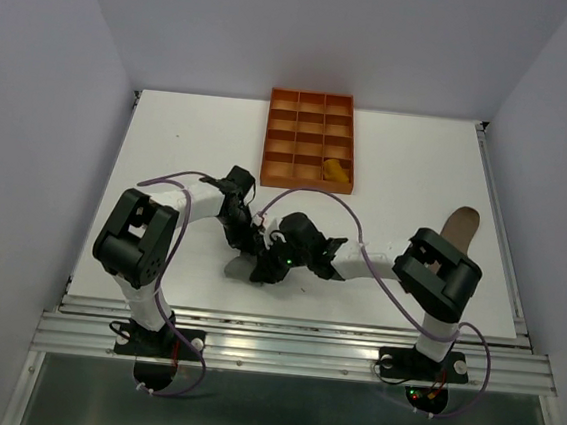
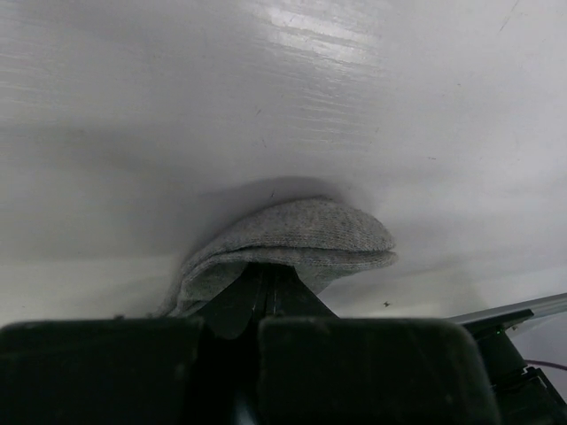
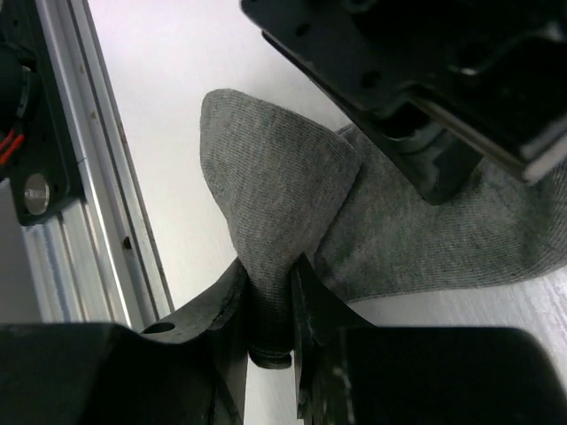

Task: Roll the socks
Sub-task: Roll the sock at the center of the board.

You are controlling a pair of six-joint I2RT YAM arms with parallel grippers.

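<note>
Right wrist view: right gripper [image 3: 269,305] pinches a fold of the soft grey knitted sock [image 3: 275,177] between narrowly parted jaws; left gripper [image 2: 266,285] clamps its edge, jaws fully closed.

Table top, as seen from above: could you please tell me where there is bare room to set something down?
Bare table lies left of the orange tray, beyond the left arm, and right of it, beyond the brown sock. The near middle is crowded: the left end effector and right end effector both pinch the grey sock there.
</note>
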